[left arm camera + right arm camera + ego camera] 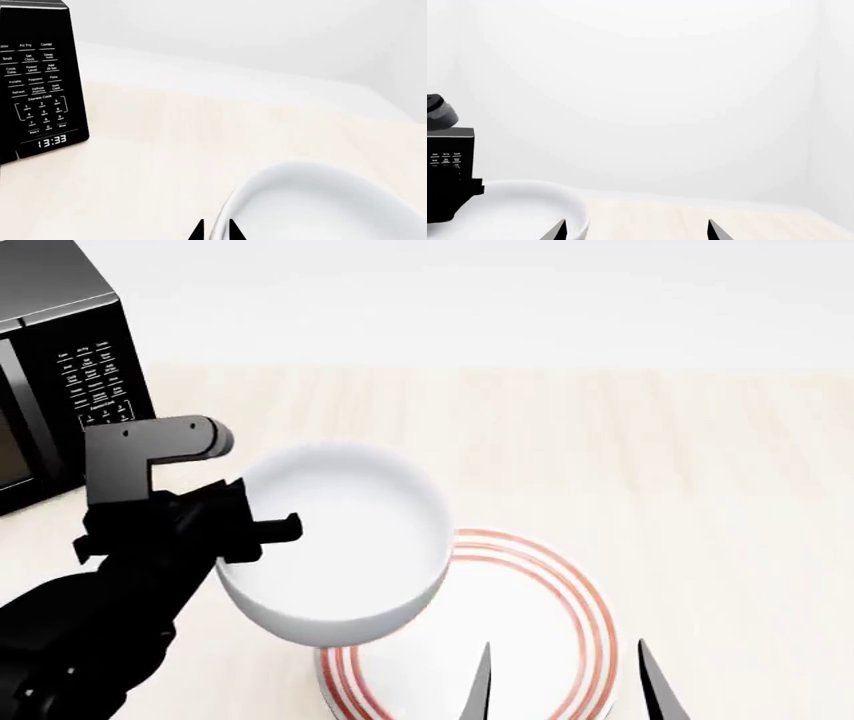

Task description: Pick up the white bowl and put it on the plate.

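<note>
White glossy deep bowl [340, 540] hangs in my left gripper [254, 530], pinched by its rim, overlapping the red-ringed flat plate [534, 640]; my right gripper [563, 680] gapes empty.

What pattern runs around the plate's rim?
Three thin red concentric rings on the white plate, clearest in head view.

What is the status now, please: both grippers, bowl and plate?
Left gripper shut on the white bowl rim, bowl lifted, overlapping the plate edge in the head view. Right gripper open, holding nothing. Microwave at far left, apart.
</note>
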